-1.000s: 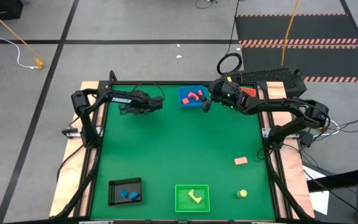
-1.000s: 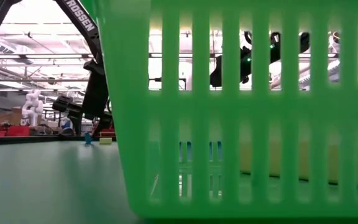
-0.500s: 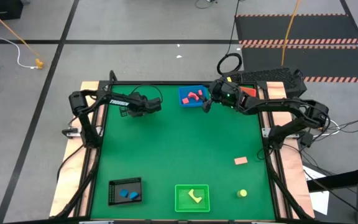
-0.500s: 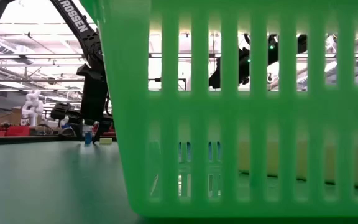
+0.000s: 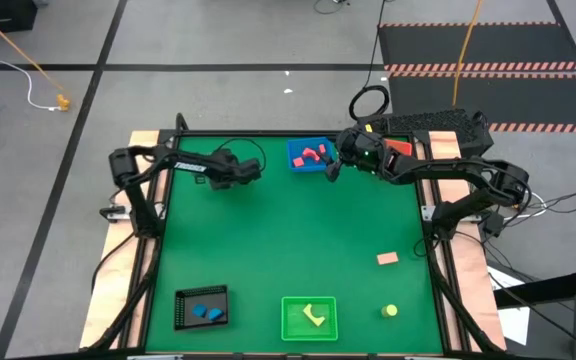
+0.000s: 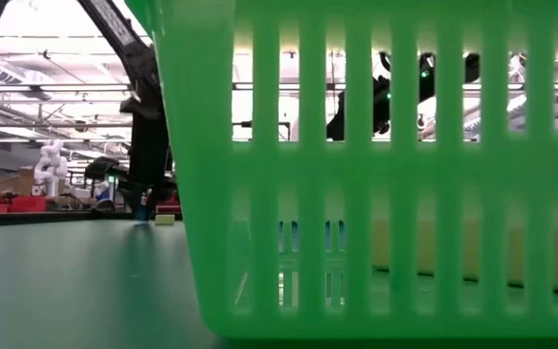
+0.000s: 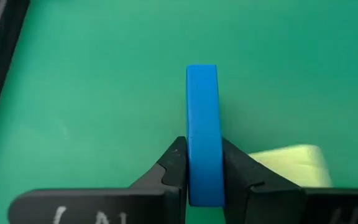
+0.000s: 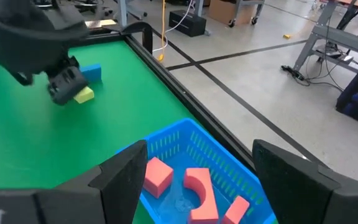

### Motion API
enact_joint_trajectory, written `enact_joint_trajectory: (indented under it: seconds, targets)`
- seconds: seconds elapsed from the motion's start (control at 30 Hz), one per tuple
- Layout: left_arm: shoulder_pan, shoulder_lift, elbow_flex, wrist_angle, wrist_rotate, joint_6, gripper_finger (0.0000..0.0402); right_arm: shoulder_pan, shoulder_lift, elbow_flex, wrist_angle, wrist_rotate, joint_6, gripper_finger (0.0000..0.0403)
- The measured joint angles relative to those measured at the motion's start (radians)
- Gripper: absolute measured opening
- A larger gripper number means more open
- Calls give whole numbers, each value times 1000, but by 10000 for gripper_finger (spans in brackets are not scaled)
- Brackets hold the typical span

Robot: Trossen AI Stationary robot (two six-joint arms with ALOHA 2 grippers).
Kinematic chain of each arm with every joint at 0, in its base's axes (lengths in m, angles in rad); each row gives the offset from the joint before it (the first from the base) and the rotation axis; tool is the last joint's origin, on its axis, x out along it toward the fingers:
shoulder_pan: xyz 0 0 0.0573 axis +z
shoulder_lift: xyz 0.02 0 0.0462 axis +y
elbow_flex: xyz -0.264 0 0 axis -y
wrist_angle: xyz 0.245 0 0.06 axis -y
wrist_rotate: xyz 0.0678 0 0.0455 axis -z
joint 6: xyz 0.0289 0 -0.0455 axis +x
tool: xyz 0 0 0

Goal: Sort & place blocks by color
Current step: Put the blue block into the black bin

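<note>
A blue bar block (image 7: 202,106) stands on its narrow edge at the table's far left, with my left gripper (image 7: 202,146) shut on it. That gripper (image 5: 211,174) points down at the mat. A yellow block (image 7: 291,165) lies on the mat right beside it. My right gripper (image 5: 331,166) hangs open above the near edge of the blue tray (image 5: 311,156), which holds pink blocks (image 8: 197,190). Its fingers (image 8: 120,177) have nothing between them. My left gripper pinches the blue block's two broad side faces (image 7: 202,163) between its two fingers (image 7: 174,163), at the block's end nearest the wrist. The fingers lie along the block, and the rest of it sticks out beyond them. Whether its underside touches the mat, I cannot tell.
A black tray (image 5: 201,308) with blue blocks and a green tray (image 5: 309,317) with a yellow piece stand at the near edge. A pink block (image 5: 387,258) and a yellow cylinder (image 5: 390,311) lie loose at the near right. A red tray (image 5: 399,148) shows behind the right arm.
My left gripper has come down onto the blue block at the far left and taken hold of it. The block and the yellow one beside it have stayed where they were.
</note>
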Motion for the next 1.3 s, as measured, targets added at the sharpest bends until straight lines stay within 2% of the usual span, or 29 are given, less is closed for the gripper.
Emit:
enact_joint_trajectory:
  seconds: [0.2, 0.33, 0.5, 0.63, 0.8, 1.03, 1.2, 1.3]
  targets:
    - [-46, -161, 2, 35, -28, 177, 54, 48, 0, 0, 7, 0, 22, 281]
    - [-116, -265, 2, 82, 8, 314, 54, 73, 0, 0, 6, -1, 23, 281]
    - [-261, -369, 4, 146, 97, 405, 54, 94, 0, 0, 6, 0, 24, 281]
    - [-403, -418, 4, 205, 138, 417, 63, 99, 0, 0, 6, 0, 31, 281]
    - [-571, -432, 5, 231, 145, 296, 56, 97, 0, 0, 6, 3, 73, 281]
    - [-806, -432, 5, 135, 190, -44, 58, 100, 1, 0, -36, 2, 150, 281]
    - [-962, -432, 5, 71, 128, -279, 65, 100, 1, 0, -72, 2, 193, 281]
    - [-1040, -420, 5, 51, 130, -387, 59, 104, 1, 0, -73, 3, 211, 281]
